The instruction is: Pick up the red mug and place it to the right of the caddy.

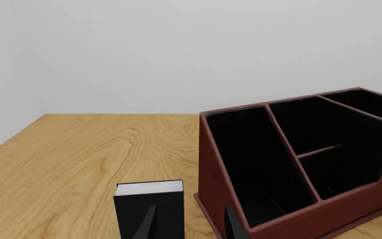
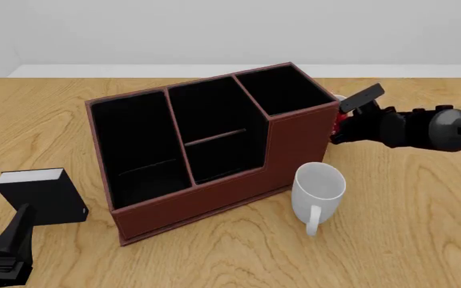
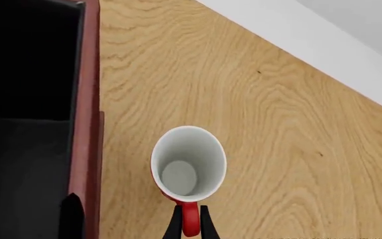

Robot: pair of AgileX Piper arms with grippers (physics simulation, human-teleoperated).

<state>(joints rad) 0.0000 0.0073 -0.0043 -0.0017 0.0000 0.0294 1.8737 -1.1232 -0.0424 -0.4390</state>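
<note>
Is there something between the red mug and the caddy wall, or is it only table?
Only bare table: the right wrist view shows a strip of wood between the red mug and the caddy wall.

The table (image 2: 422, 240) is light wood with visible grain, matt. The caddy (image 2: 295, 144) looks like reddish-brown leather, black-lined. The red mug (image 3: 188, 164) is smooth and glossy.

In the front view, the right gripper (image 2: 341, 125) and the caddy (image 2: 295, 141) are hiding nearly all of the red mug (image 2: 340, 120). The frame's edge is cutting off the left gripper (image 2: 2, 249) behind its fingers.
</note>
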